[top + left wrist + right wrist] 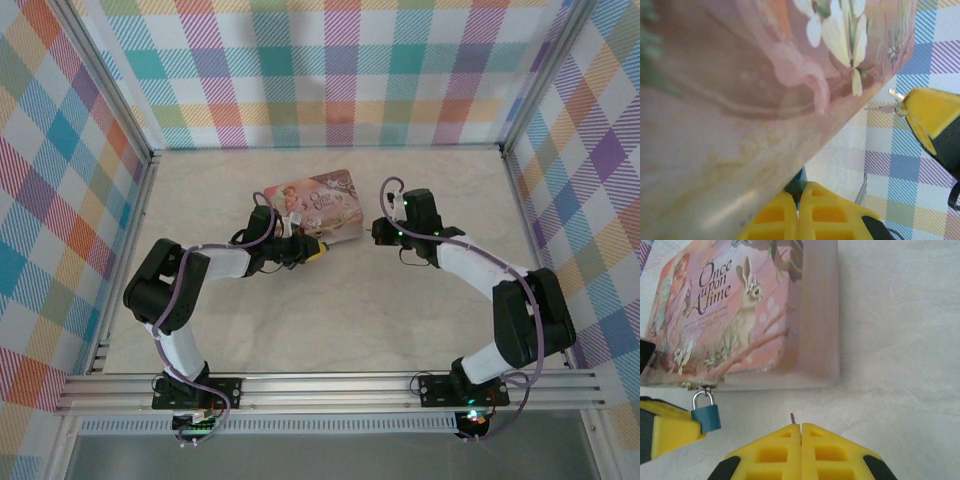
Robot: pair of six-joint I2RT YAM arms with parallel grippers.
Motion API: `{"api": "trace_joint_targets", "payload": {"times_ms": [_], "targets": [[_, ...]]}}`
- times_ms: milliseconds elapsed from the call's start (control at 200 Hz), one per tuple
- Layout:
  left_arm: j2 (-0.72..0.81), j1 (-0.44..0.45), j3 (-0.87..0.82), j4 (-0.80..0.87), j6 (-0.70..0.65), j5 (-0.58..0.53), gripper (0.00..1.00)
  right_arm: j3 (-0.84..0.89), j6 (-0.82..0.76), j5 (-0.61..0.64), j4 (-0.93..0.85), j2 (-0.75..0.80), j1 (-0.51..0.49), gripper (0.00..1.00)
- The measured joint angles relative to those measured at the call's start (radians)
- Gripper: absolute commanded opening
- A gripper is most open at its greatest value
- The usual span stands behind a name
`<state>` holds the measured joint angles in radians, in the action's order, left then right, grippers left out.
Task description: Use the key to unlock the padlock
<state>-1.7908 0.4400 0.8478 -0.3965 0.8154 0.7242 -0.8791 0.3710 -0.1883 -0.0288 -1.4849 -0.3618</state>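
A pink illustrated tin [318, 203] lies flat at the middle of the table. From the clasp on its near edge hangs the padlock [706, 413], tiny, with a teal body and a silver shackle. My left gripper [800, 192] is shut on the padlock's teal body [800, 181], right against the tin's side. My right gripper [801, 427] is shut on the key, whose thin metal tip [792, 417] pokes out between the yellow fingers. The key tip [894, 94] points toward the tin, a short way to the right of the padlock and apart from it.
The tin's lid [725, 315] reads "Once upon a time" with a rabbit. Checked walls [330, 70] close in the table at the back and both sides. Bare pale tabletop [330, 320] lies between the arms and the near rail.
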Motion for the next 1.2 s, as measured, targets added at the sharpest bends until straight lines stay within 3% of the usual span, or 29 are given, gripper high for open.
{"api": "trace_joint_targets", "payload": {"times_ms": [360,560,775,945,1200], "targets": [[-0.002,0.0,0.0,-0.02,0.018,0.0,0.04,0.147,0.146,-0.082,0.118,0.16,0.029,0.0],[-0.008,0.001,-0.001,-0.044,0.034,0.0,0.04,0.314,0.385,-0.166,0.38,0.187,0.03,0.0],[-0.016,0.002,-0.009,-0.08,0.041,0.0,0.05,0.427,0.62,-0.17,0.623,0.174,-0.024,0.0],[-0.018,0.002,-0.013,-0.105,0.056,0.0,0.05,0.47,0.777,-0.136,0.883,0.062,-0.1,0.0],[-0.021,0.002,-0.014,-0.112,0.06,0.001,0.05,0.491,0.988,-0.088,1.242,-0.278,-0.151,0.0]]}}
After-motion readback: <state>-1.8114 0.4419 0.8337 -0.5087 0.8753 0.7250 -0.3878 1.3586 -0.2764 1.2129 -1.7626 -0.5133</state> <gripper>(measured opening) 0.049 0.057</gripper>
